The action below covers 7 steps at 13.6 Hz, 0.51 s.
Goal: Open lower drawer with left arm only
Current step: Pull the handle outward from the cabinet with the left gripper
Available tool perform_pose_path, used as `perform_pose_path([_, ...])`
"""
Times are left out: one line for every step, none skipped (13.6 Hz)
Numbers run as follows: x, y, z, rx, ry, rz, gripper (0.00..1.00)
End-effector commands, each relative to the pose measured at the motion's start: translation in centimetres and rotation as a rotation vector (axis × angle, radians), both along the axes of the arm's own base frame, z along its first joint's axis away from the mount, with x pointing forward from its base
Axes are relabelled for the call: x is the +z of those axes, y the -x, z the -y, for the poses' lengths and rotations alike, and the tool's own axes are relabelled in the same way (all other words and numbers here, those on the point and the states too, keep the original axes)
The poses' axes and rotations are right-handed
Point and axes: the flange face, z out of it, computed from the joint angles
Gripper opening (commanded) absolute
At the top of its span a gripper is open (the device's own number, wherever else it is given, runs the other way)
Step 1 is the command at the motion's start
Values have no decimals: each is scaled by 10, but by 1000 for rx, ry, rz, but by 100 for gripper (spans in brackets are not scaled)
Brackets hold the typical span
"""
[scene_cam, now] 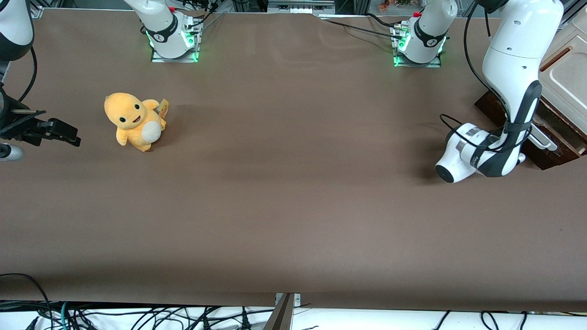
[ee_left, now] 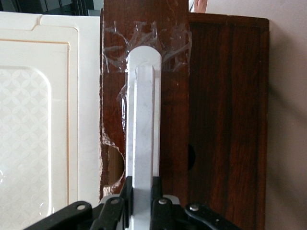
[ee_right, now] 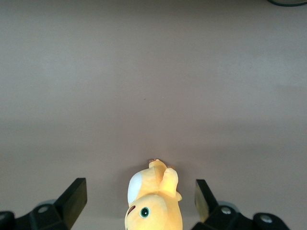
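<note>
1. Lower drawer (scene_cam: 545,137): the shallow dark-brown wooden drawer with a white bar handle (ee_left: 142,129) sits at the foot of the small cabinet, at the right edge of the front view, toward the working arm's end of the brown surface (scene_cam: 293,206). You will find its front barely, if at all, drawn out; the pale inside does not show.
2. Cream-white upper panel (scene_cam: 566,73): sits above the drawer and is untouched.
3. Left arm (scene_cam: 513,82): the large white jointed arm reaches down at the right of the front view, wrist bent low so the black gripper (ee_left: 142,203) faces the drawer front squarely. By my reading, that lines it up for a straight pull.
4. Jaws: in the wrist view they are closed around the white bar handle, one black finger (ee_left: 125,201) pressed to each side of it, no gap showing. You have the grasp; the pull appears not yet done.
5. Yellow plush toy (scene_cam: 134,120): lies at the left of the front view, toward the parked arm's end, well apart from the drawer.
</note>
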Motion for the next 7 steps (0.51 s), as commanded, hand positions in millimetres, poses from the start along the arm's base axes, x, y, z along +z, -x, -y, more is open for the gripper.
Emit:
perform_pose_path([6, -15, 7, 3, 12, 19, 0])
perform_pose_path([6, -16, 9, -1, 12, 22, 0])
perform_pose_path([7, -17, 10, 5, 16, 26, 0])
perform_pose_path([6, -18, 10, 8, 20, 28, 0])
perform_pose_path([8, -21, 11, 9, 21, 36, 0])
perform_pose_path([7, -21, 13, 18, 28, 37, 0])
perform_pose_path([6, -21, 16, 13, 29, 36, 0])
